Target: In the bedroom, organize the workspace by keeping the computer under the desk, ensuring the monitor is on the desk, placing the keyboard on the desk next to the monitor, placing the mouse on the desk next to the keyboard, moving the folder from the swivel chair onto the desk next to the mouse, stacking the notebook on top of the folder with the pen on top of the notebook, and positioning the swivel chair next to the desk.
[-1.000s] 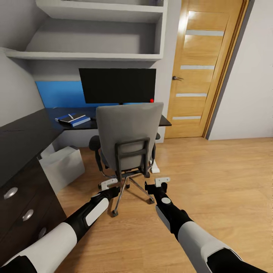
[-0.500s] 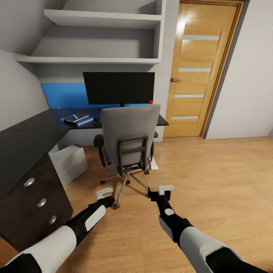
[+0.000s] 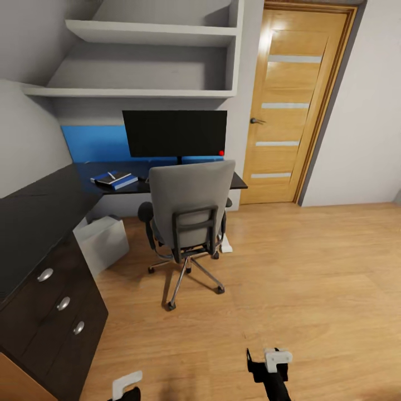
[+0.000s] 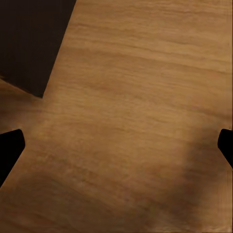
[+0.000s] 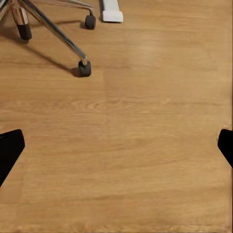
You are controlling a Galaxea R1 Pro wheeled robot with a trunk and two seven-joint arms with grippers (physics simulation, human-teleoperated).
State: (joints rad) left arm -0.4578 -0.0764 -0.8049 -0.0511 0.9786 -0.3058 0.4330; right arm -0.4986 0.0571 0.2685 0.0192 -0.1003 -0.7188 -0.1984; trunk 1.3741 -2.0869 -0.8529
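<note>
Left tool [image 4: 116,145] and right tool [image 5: 116,145] both spread wide, empty

The dark desk [image 3: 50,200] runs along the wall and turns the corner; on it stand the black monitor [image 3: 175,132] and, to its left, a blue folder [image 3: 115,180] with a dark notebook [image 3: 109,177] and pen [image 3: 112,175] stacked on top; the wooden floor [image 3: 301,267] carries the swivel chair [image 3: 189,217], just before the desk, and a white box [image 3: 103,242] beside the drawers.
</note>
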